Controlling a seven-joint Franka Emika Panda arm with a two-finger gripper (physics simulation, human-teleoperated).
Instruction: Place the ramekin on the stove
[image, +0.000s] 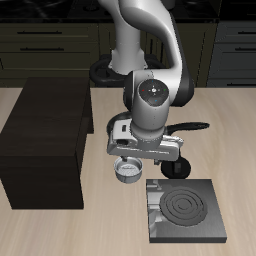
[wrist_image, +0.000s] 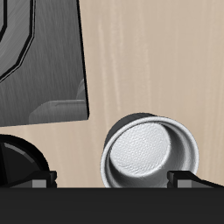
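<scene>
Grey-white ramekin sits on the pale wooden worktop, just beside the black stove, with the hand spread wide directly above it, one fingertip over its inside, the other out beyond its rim, and holding nothing. Wrist view shows the ramekin's pale inside under one fingertip; the exterior view alone shows a large dark wooden box nearby.

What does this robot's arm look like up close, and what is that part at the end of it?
The arm is made of rounded light-grey segments with dark joints, and a black round cap faces up near the wrist. At its end sits a silver-grey block, the gripper, with two small black fingers. No cables show.
</scene>
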